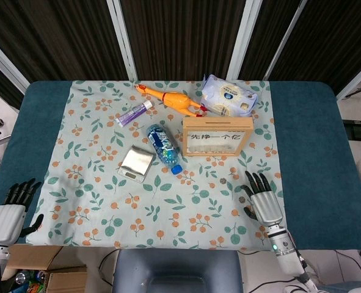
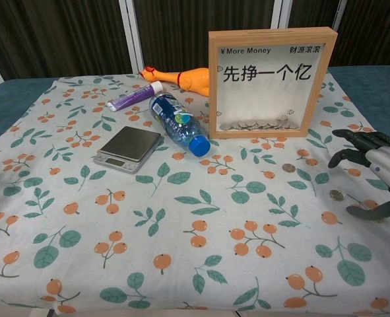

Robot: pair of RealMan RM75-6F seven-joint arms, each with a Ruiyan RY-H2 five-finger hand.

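One bottle (image 1: 164,146), one scale (image 1: 136,163), one tube (image 1: 134,113), one rubber chicken (image 1: 171,99), one frame (image 1: 217,136), one wipes pack (image 1: 229,96), two coins (image 2: 288,168).

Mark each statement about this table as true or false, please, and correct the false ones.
1. The right hand holds a coin. False: its fingers are spread and hold nothing; a coin lies on the cloth beside it.
2. The water bottle lies on its side. True.
3. The wooden coin frame lies flat. False: it stands upright.
4. The left hand is at the table's near-left corner, holding nothing. True.
5. The rubber chicken rests on the scale. False: they are apart.
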